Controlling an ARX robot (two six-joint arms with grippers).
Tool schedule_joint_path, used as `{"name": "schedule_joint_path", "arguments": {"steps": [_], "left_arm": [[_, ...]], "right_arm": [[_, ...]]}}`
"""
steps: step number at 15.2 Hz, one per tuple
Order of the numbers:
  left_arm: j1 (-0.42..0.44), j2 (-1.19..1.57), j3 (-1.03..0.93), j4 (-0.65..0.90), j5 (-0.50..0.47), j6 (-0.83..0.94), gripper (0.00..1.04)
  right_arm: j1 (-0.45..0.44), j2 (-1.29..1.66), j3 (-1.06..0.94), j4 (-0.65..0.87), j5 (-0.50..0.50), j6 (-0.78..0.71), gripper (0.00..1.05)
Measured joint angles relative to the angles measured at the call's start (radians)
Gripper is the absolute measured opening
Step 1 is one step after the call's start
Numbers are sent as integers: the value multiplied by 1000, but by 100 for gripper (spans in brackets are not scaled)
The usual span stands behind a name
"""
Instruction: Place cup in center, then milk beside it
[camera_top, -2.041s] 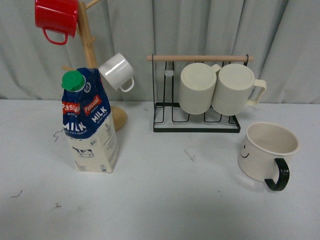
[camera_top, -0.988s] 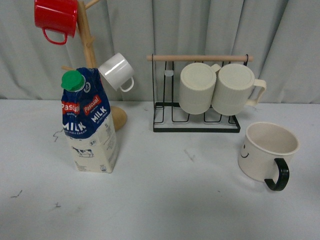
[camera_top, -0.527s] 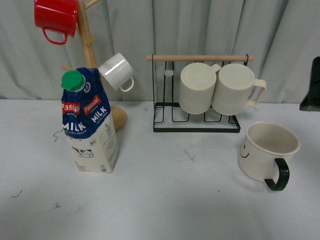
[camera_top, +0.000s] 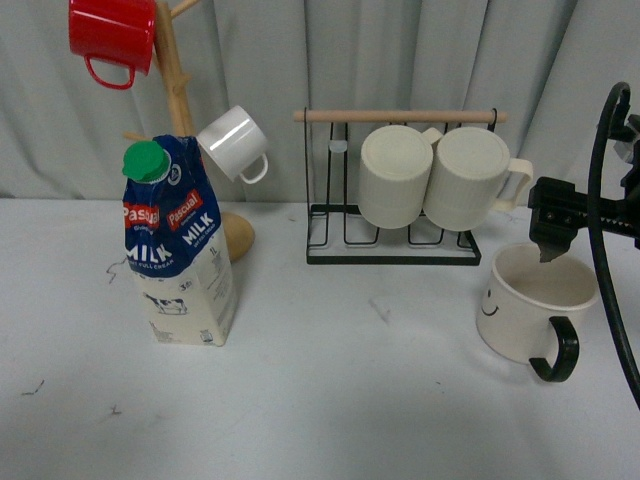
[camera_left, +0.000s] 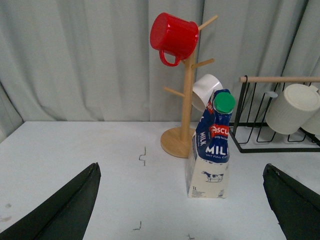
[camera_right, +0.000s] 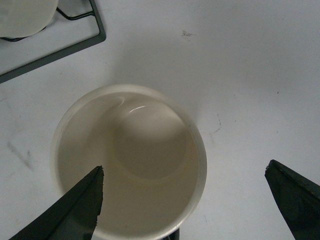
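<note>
The wide cream mug with a black C-shaped handle and a small smiley face (camera_top: 535, 305) stands upright and empty toward the right of the white counter (camera_top: 350, 400), not yet in the centre. The right tool (camera_right: 185, 165) hangs over it, spread wide and holding nothing, with one finger above the bowl and the other outside the wall. The mug looks stiff, glazed and slippery, so pinching the rim wall away from the handle seems the safest hold. The tall blue-and-cream carton with a green cap (camera_top: 180, 250) stands at the left. Its soft walls could dent and its height invites tipping, so I'd grip it low across the flat sides. It reads "MILK" and "Pascual", and the finer print is illegible. The left tool (camera_left: 181, 166) is wide and empty.
</note>
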Motion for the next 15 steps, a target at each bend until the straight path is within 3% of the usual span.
{"name": "schedule_joint_path", "arguments": {"steps": [7, 9, 10, 12, 14, 15], "left_arm": [[0, 0, 0, 0, 0, 0, 98], [0, 0, 0, 0, 0, 0, 98], [0, 0, 0, 0, 0, 0, 98], [0, 0, 0, 0, 0, 0, 98], [0, 0, 0, 0, 0, 0, 98], [0, 0, 0, 0, 0, 0, 98]], "right_arm": [[-6, 190, 132, -34, 32, 8, 97], [-4, 230, 162, -46, 40, 9, 76], [1, 240, 174, -60, 45, 10, 52], [2, 240, 181, -61, 45, 10, 23], [2, 214, 150, -56, 43, 11, 3], [8, 171, 105, -50, 44, 10, 3]]}}
